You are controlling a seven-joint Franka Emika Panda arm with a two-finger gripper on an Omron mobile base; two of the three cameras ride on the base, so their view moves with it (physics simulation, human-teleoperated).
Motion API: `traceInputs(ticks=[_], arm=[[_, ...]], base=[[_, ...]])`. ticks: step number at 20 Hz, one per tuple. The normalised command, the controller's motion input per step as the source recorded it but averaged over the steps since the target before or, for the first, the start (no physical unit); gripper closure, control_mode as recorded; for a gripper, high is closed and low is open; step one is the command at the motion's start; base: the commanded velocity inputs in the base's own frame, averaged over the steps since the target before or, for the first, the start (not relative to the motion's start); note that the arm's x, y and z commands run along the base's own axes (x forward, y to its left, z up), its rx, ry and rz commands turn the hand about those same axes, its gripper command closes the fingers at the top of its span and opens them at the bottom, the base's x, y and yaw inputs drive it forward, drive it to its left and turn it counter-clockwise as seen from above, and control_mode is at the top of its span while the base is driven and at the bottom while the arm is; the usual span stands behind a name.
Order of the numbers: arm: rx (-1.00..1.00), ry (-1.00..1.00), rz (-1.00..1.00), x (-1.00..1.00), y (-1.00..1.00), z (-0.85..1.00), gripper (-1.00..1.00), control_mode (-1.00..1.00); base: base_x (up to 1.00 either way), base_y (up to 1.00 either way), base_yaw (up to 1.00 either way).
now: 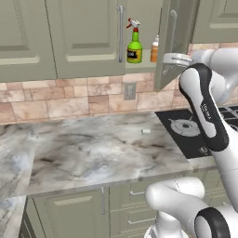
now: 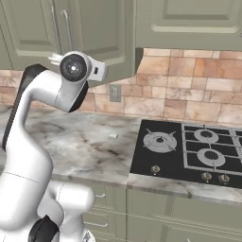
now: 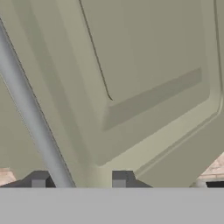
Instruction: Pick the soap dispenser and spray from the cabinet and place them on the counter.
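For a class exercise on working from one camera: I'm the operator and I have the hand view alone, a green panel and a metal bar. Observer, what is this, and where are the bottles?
Observer: That panel is the cabinet door, swung open; the bar is its handle.
Operator: And the bottles?
Observer: The spray stands upright on the shelf inside.
Operator: The soap dispenser?
Observer: The soap dispenser is right of the spray, partly behind the door's edge.

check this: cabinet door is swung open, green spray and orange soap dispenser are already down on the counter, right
Not quite. The cabinet door is open, but the spray and soap dispenser stand on the cabinet shelf, not on the counter, as the left base view shows.
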Motion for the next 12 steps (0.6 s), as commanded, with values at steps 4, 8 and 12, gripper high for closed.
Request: traceInputs(ticks=[4, 8, 12], arm=[[0.11, 0.0, 0.04, -0.15, -0.73, 0.03, 1.0, -1.0], [0.09, 0.0, 0.04, -0.07, -0.58, 0.03, -1.0, -1.0], [0.0, 0.0, 0.01, -0.01, -0.02, 0.0, -1.0, -1.0]], base=[[0.0, 0.0, 0.0], [0.0, 0.0, 0.0], [0.0, 0.0, 0.0]])
